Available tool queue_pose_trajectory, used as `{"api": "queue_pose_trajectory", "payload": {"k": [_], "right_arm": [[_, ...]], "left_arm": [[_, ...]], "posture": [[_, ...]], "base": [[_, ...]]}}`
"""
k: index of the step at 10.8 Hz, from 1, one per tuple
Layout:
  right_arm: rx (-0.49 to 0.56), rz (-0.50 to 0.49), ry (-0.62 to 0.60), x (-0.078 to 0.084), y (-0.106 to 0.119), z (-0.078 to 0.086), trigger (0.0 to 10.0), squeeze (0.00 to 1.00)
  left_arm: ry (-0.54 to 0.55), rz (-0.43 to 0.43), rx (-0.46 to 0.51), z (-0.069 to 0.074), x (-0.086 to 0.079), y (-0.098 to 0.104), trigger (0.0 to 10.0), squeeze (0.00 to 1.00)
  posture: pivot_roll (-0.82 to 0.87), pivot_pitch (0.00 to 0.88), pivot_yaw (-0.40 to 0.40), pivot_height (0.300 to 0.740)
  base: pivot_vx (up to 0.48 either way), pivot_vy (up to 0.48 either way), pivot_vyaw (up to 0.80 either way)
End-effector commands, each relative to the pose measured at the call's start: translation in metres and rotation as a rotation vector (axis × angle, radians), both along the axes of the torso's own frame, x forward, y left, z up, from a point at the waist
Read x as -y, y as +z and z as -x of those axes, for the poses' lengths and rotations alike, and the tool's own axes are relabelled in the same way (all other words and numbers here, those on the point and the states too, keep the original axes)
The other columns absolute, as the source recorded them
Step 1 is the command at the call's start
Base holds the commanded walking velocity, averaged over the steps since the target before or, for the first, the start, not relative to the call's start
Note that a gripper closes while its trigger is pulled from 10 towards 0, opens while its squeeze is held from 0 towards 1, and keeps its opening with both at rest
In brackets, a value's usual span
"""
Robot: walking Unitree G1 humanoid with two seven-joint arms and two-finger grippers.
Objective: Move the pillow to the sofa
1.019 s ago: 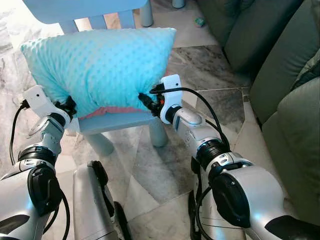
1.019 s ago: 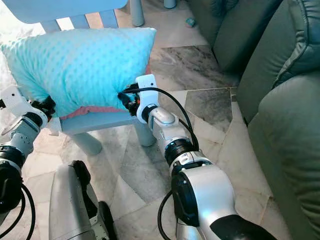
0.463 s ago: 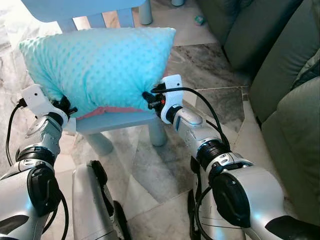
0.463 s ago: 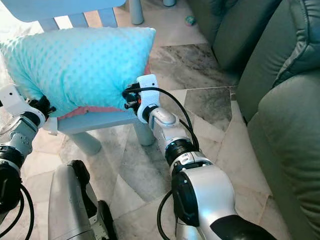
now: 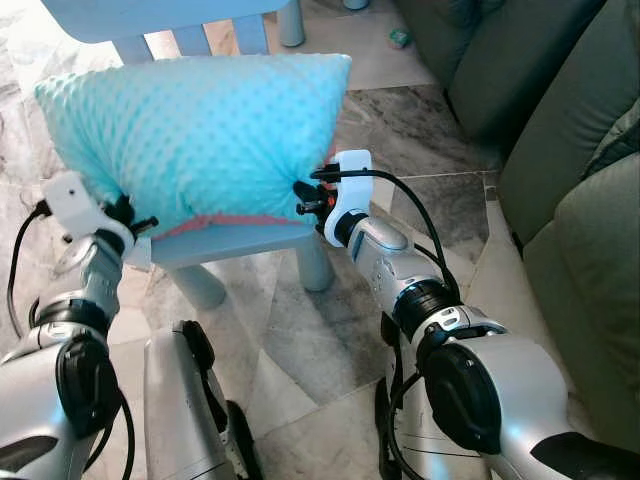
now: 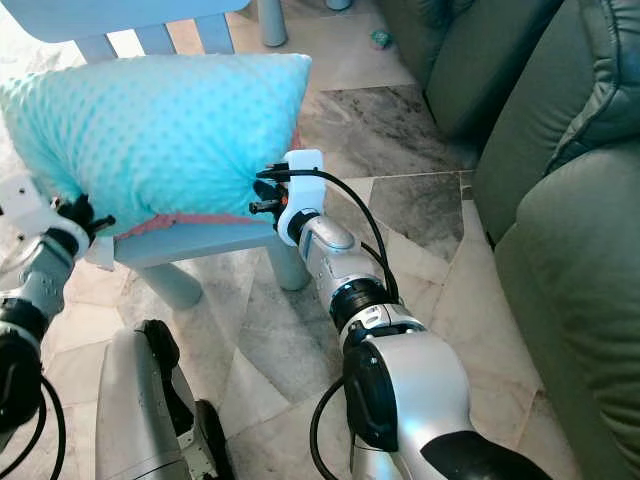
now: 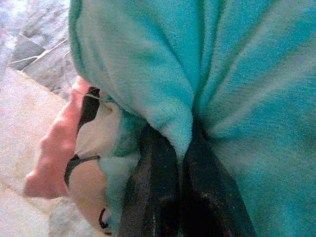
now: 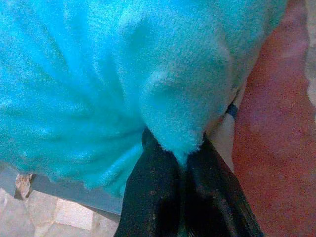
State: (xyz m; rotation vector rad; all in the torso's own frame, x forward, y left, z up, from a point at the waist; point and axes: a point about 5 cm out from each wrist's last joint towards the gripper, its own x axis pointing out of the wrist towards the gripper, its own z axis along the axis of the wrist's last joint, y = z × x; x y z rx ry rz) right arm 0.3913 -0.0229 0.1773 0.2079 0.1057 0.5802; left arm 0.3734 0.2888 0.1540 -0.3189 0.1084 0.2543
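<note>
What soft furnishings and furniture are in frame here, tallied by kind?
Pillows: 1, turquoise pillow pinched by the left gripper and right gripper
Chairs: 1, light blue chair
Sofas: 1, grey-green sofa
Total: 3

Pillow (image 5: 200,130) folds hide both claws' fingertips; chair (image 5: 240,243) top cropped.

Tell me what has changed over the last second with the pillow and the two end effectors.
Little has changed. The right end effector, shut on the turquoise pillow, has shifted slightly to the robot's right. The left end effector, also shut on the pillow, has edged slightly downward. Both grips have held, pinching folds of fabric at the pillow's lower corners. The pillow remains over the blue chair, and the green sofa is unchanged.
</note>
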Motion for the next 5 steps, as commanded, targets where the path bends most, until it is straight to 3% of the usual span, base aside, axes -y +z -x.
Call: {"api": "queue_pose_trajectory", "payload": {"k": [1,5], "right_arm": [[-0.070,-0.018,0.007,-0.005,-0.016,0.006,0.0,0.00],[-0.061,-0.051,-0.071,0.013,-0.015,0.001,0.0,0.00]], "left_arm": [[0.069,-0.062,-0.071,0.010,-0.012,-0.013,0.0,0.00],[0.077,-0.087,0.045,0.009,-0.012,-0.004,0.0,0.00]], "posture": [[-0.09,0.379,0.042,0.432],[-0.07,0.286,0.044,0.432]], "base": [[0.000,0.000,0.00],[0.000,0.000,0.00]]}}
